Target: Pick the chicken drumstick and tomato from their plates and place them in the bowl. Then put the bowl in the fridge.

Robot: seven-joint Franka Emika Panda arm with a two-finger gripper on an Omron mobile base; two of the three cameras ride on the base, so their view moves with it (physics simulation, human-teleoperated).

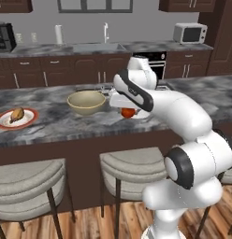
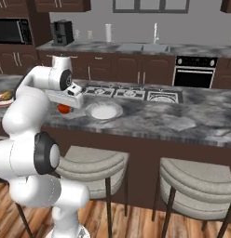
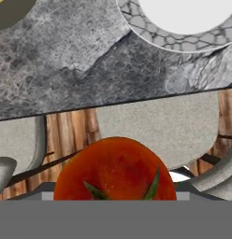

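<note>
Tomato point(image 3: 115, 169) sits in the claw point(image 1: 128, 111), lifted near the table's point(image 1: 52, 121) front edge, its green stem toward the hand. Beside it lies the white plate point(image 2: 103, 111), bare; the bowl point(image 1: 86, 102) stands left, the drumstick point(image 1: 17, 114) farther. The fingers seem closed on it.

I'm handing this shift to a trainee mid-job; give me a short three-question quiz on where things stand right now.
1. True or false: the chicken drumstick already lies in the bowl.
2. What is the gripper holding? A) tomato B) drumstick C) nothing
3. Fill in: the white-grey plate sits on the counter with ____ on it.

Key:
1. False; it lies on the red-rimmed plate, left of the bowl.
2. A; the tomato sits at the gripper, lifted off its plate.
3. Nothing.
</note>
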